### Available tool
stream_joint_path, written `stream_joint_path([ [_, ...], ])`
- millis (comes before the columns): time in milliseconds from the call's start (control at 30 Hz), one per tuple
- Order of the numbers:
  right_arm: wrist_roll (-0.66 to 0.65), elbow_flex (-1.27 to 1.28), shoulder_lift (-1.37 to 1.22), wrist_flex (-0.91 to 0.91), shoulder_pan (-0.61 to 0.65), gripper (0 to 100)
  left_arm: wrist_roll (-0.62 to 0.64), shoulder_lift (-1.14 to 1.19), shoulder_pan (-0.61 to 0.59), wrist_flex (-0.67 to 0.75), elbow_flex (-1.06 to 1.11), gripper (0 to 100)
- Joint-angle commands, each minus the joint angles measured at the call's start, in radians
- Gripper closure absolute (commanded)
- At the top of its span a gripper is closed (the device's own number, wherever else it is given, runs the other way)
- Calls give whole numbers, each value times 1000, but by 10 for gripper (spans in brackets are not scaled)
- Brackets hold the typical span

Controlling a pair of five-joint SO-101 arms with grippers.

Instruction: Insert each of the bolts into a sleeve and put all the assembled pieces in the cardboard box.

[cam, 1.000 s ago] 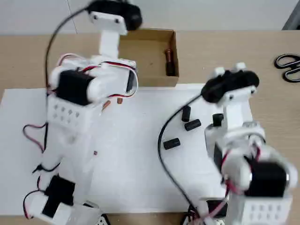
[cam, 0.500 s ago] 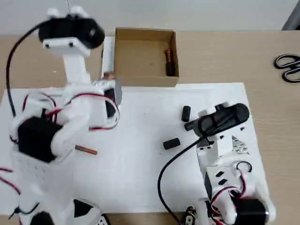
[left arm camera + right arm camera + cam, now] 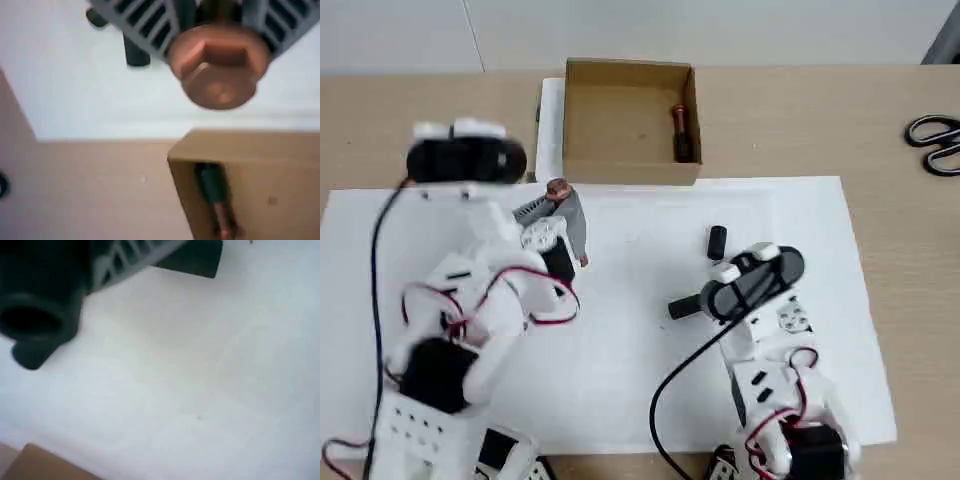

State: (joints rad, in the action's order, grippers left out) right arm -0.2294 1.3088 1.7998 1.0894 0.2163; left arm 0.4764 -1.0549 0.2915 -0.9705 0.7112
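White paper (image 3: 620,380) lies under the left end effector (image 3: 560,208), clamped on a bolt (image 3: 218,70) (copper-coloured).

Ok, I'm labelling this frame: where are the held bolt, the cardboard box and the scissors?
bolt (image 3: 218,75), left wrist view, on its hex head.
cardboard box (image 3: 630,172), high view, on its near wall.
scissors (image 3: 933,146), high view, on the handles.

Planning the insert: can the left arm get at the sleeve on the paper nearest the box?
Probably yes: bare paper lies between the left gripper and that sleeve. Its fingers are shut on a bolt, though, so it could only come in bolt-first.
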Motion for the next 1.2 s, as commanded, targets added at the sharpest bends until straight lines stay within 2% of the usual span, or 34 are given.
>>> stream_joint_path([
  [0,-9,49,12,-101,36,996,5,-164,-5,249,225,995],
  [100,8,98,12,-168,71,996,5,-259,-5,322,340,995],
  [300,101,141,12,-266,208,996,9,-374,-3,345,456,995],
  [433,114,186,12,-343,280,996,0,-442,-5,442,572,995],
  [667,109,238,12,-415,349,996,-157,-612,-17,666,780,995],
  [767,109,239,12,-417,381,996,-150,-680,-11,666,814,995],
  [967,109,258,12,-418,390,996,0,-712,-11,629,817,995],
  [1167,114,275,12,-420,426,996,2,-713,-20,637,817,995],
])
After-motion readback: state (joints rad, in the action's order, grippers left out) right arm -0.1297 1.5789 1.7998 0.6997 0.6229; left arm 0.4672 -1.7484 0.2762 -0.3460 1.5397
